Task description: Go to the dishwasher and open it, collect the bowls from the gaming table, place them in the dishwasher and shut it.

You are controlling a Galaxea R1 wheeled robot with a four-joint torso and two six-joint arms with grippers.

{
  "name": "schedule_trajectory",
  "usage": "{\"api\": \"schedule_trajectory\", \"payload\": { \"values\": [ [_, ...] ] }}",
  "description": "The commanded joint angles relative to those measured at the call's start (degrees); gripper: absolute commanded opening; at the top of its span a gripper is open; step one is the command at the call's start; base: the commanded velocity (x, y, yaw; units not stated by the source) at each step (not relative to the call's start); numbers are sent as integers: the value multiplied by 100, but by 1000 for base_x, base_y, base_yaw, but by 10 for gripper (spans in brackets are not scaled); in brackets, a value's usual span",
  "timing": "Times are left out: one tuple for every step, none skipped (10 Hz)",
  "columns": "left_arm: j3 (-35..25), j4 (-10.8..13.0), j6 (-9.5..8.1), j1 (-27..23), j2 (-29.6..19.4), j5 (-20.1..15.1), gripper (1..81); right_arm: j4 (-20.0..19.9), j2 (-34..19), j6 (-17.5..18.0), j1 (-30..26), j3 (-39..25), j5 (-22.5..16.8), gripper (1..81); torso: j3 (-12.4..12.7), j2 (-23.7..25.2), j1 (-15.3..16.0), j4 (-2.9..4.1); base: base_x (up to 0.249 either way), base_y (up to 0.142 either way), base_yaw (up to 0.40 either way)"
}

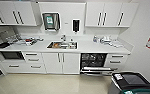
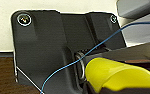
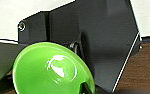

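Kitchen counter fills my head view: a white worktop (image 1: 91, 47) with a steel sink (image 1: 62, 45) near the middle and white wall cabinets (image 1: 107, 13) above. From the sink, the built-in dishwasher (image 1: 93, 62) sits at about four o'clock, under the worktop, its door dropped open and dark racks showing inside. A dark bin with a black lid (image 1: 131, 81) stands at about four o'clock from the dishwasher.

On my left wrist camera, a yellow bowl (image 2: 116, 75) sits close against the left gripper; I cannot tell how its fingers stand. On my right wrist camera, a glossy light green round bowl (image 3: 53, 70) shows large by the right gripper, hollow facing the lens; I cannot tell that grip either.
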State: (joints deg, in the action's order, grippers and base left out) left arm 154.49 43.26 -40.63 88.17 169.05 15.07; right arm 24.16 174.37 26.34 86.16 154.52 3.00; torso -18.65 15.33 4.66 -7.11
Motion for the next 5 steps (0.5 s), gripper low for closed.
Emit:
{"api": "schedule_trajectory", "payload": {
  "values": [
    [-15, 42, 3, -129, -46, -180, 10, 18, 3, -6, -191, -28, -282, 10, 0, 0, 0, 0, 134, 0, 0],
    [-15, 42, 3, -129, -46, -180, 10, 18, 3, -6, -200, -28, -282, 10, 0, 0, 0, 0, 134, 0, 0],
    [-15, 42, -6, -129, -46, -180, 10, 27, 3, -6, -200, -28, -282, 10, 0, 0, 0, 0, 133, 0, 0],
    [-15, 42, 3, -137, -46, -180, 10, 18, 12, -6, -209, -28, -282, 10, 0, 0, 0, 0, 134, 0, 0],
    [-15, 42, -6, -137, -46, -180, 10, 19, 12, -15, -209, -28, -282, 10, 0, 0, 0, 0, 134, 0, 0]
  ]
}}
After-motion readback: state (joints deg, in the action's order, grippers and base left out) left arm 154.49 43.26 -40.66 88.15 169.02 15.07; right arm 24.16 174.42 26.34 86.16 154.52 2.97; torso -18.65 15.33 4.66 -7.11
